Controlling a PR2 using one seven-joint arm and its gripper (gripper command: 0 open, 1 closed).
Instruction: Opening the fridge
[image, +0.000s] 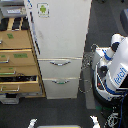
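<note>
Fridge (60, 40): white, centre frame, doors shut, left edge touching wooden drawer cabinet (17, 60). Robot body (114, 70): at 3 o'clock. Dark floor (65, 110): open at 6 o'clock. Hand: state cannot be told.

— Home kitchen?
— More a robotics lab. The fridge (60, 40) stands on dark carpet-like floor (60, 112) beside a wooden drawer cabinet (19, 62) with green labels, and loose cables (86, 75) trail to a white-and-blue robot (114, 70).
</note>
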